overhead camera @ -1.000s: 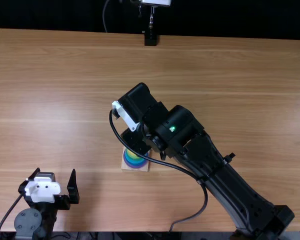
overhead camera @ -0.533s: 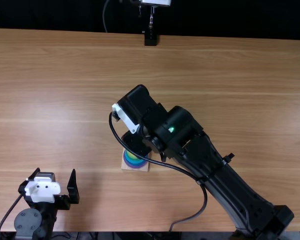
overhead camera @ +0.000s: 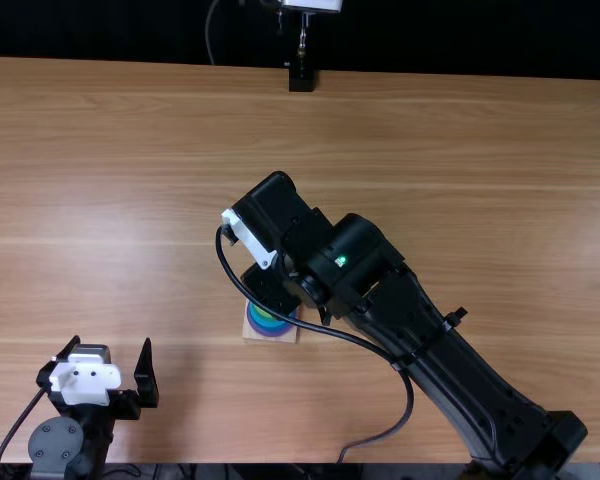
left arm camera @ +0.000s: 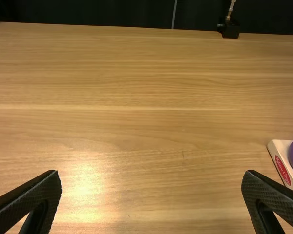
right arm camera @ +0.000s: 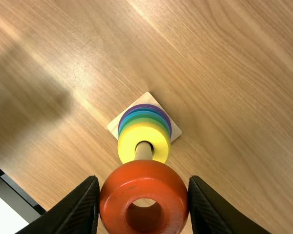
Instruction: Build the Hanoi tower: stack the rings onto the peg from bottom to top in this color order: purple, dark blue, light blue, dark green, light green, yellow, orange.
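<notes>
The wooden base (overhead camera: 252, 332) was placed nearer the near edge of the table (overhead camera: 480, 150) than the far edge, left of the middle, its own sides set roughly along the table's. Wood was left on every side of it, the widest stretches toward the far and right edges. On it the rings were stacked, topped by the yellow ring (right arm camera: 128, 141). The near edge was crossed right of its middle by the right arm (overhead camera: 440, 350), angled inward. By the right gripper (overhead camera: 270, 285) the orange ring (right arm camera: 112, 190) was pinched over the peg (right arm camera: 143, 152); whether it was threaded could not be told. By the near-left corner, the left gripper (overhead camera: 112, 342) was held spread.
</notes>
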{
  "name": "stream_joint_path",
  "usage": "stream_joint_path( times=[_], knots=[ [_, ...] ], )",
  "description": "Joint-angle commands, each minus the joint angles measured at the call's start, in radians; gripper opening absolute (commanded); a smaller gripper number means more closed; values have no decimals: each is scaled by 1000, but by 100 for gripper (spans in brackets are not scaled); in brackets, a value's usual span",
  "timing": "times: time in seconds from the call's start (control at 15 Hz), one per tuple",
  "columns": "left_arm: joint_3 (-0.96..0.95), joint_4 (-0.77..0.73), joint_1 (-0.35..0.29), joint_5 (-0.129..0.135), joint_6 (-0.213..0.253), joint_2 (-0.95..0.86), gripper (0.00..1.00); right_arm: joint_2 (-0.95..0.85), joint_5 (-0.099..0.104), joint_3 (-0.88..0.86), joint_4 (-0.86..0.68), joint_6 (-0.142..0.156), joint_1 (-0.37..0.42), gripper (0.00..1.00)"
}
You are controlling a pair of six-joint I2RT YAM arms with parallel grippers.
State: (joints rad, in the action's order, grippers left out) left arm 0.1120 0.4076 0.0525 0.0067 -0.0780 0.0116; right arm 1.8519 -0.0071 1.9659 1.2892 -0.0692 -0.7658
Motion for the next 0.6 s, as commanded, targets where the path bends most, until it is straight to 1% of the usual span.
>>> stream_joint_path(
  times=[0.0, 0.27, 0.53],
  knots=[
    [-112, 78, 6, -1, 14, -12, 100, -17, 2, -16, 0, 5, -13, 0],
    [-112, 78, 4, -1, 14, -12, 100, -14, 2, -13, -3, 5, -21, 0],
    [-112, 78, 6, -1, 14, -12, 100, 26, 2, -10, -3, 7, -26, 0]
  ],
)
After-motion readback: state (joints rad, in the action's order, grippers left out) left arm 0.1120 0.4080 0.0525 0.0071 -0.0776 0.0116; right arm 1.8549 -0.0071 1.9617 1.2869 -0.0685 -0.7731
